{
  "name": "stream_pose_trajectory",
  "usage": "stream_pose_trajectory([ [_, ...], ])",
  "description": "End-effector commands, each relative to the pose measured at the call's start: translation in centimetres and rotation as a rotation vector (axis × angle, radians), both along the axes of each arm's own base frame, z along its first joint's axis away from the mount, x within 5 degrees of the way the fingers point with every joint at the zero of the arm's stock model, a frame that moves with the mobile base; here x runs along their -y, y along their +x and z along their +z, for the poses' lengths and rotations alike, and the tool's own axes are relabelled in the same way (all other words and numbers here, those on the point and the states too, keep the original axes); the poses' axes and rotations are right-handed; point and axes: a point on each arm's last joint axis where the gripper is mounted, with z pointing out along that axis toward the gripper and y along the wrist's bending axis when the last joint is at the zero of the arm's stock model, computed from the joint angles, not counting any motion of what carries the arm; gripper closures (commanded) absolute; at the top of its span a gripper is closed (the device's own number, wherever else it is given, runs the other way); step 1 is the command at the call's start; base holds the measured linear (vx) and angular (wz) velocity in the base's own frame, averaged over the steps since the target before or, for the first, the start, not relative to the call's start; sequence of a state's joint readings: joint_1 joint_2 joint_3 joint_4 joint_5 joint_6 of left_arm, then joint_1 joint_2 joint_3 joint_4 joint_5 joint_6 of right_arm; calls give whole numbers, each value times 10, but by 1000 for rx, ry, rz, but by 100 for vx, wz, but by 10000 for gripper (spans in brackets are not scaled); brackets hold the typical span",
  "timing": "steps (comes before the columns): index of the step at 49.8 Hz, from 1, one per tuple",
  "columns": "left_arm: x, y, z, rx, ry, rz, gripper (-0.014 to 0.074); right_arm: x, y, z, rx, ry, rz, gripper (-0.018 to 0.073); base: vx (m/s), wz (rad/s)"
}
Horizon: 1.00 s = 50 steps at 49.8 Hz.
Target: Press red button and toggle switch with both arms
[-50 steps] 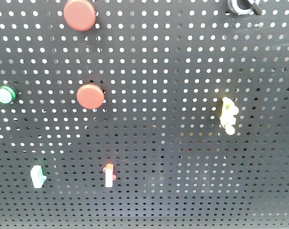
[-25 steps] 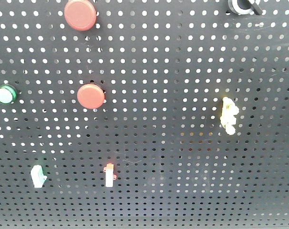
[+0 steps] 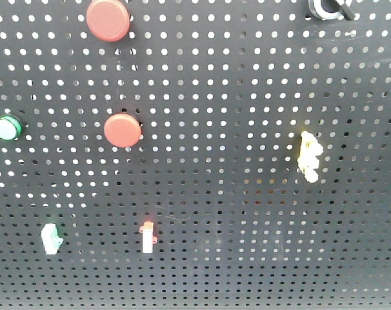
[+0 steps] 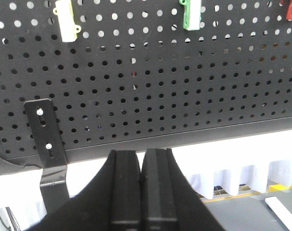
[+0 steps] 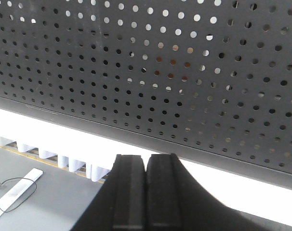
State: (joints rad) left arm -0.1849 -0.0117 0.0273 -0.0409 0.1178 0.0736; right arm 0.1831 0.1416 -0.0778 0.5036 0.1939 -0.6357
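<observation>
Here both the left claw and right claw are closed empty below the black pegboard.

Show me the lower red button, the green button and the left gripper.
lower red button (image 3: 122, 130), front view, centre of its cap
green button (image 3: 6, 128), front view, middle of its lens
left gripper (image 4: 140, 166), left wrist view, seam between its closed fingertips

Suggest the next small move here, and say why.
Probably raise the left gripper toward the switches: its fingers are shut and sit below the pegboard edge, with the green switch well above. The right gripper is equally low.
</observation>
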Motion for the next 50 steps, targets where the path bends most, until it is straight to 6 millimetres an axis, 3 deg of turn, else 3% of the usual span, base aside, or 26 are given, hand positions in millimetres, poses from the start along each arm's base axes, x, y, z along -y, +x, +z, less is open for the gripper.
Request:
stream_pose_trajectory([
  [1,0,0,-4,56,-19,-3,594,3,2,15,80,15,-39,562,0,0],
  [29,0,0,-4,56,-19,-3,594,4,2,14,89,-12,-46,562,0,0],
  [42,0,0,-4,56,-19,-3,594,11,5,-13,117,154,-150,562,0,0],
  [50,0,0,-4,56,-19,-3,594,14,-3,-17,154,135,-183,562,0,0],
])
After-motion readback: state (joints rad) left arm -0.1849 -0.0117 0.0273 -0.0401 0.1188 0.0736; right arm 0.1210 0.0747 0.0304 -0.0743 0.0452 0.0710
